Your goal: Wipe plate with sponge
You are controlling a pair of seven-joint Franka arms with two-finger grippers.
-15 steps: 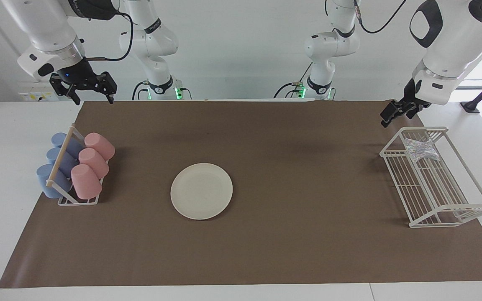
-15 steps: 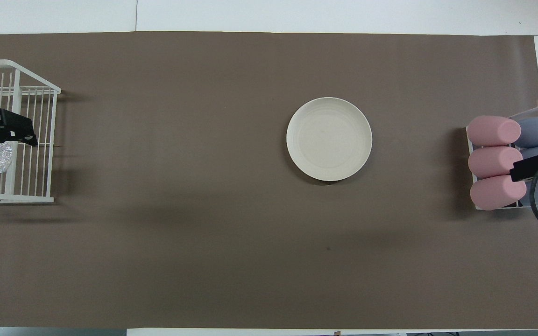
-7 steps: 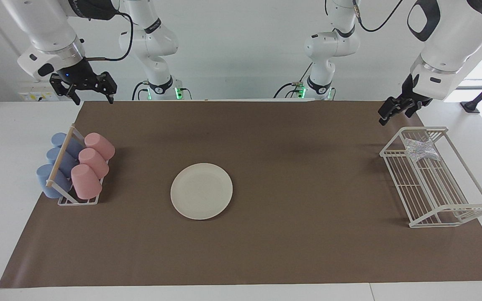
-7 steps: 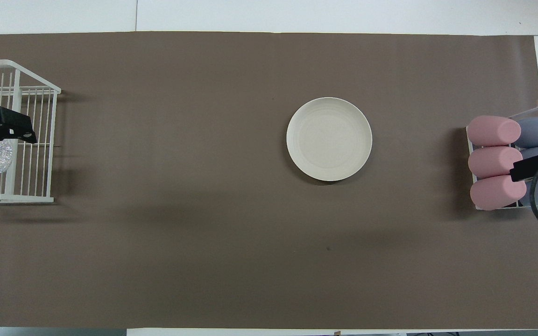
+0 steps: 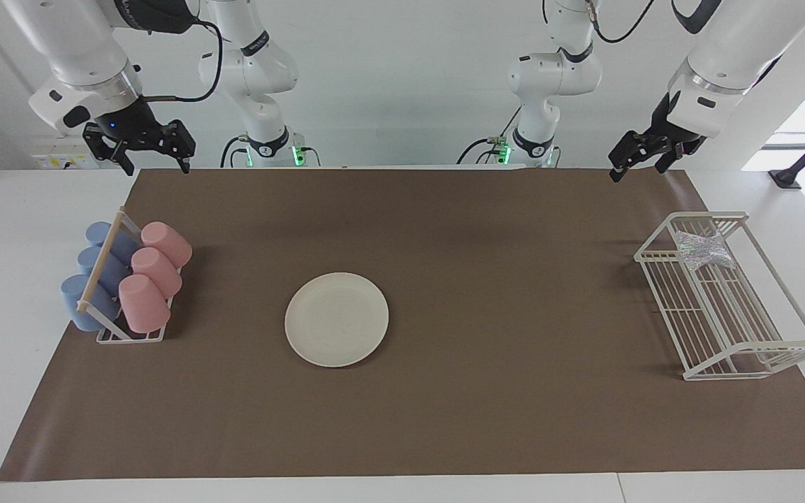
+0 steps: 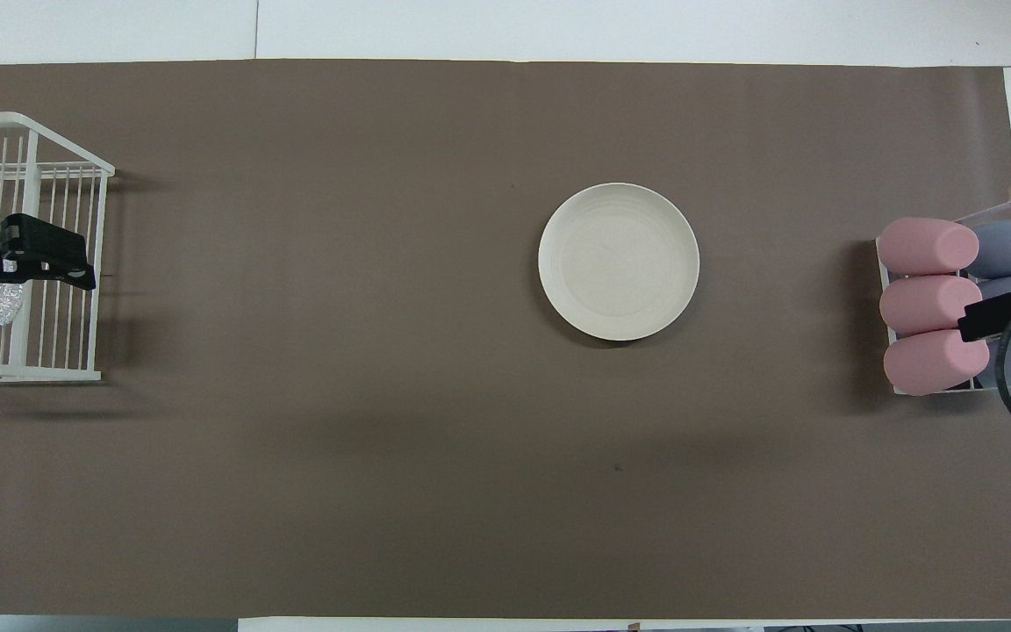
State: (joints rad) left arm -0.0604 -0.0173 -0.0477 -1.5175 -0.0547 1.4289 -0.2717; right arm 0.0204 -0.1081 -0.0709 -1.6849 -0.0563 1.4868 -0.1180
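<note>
- Now the plate [image 5: 337, 319] is seen flat on the brown mat [image 5: 444, 419], mid-surface.
- Sponge [image 5: 704, 249] is lodged in the wire rack [image 5: 752, 363] at the left arm's edge.
- Left gripper [image 5: 639, 155] is held high, jaws released, nothing grasped.
- Right gripper [image 5: 154, 154] is parked above the cup rack [image 5: 130, 335], jaws spread, empty.
</note>
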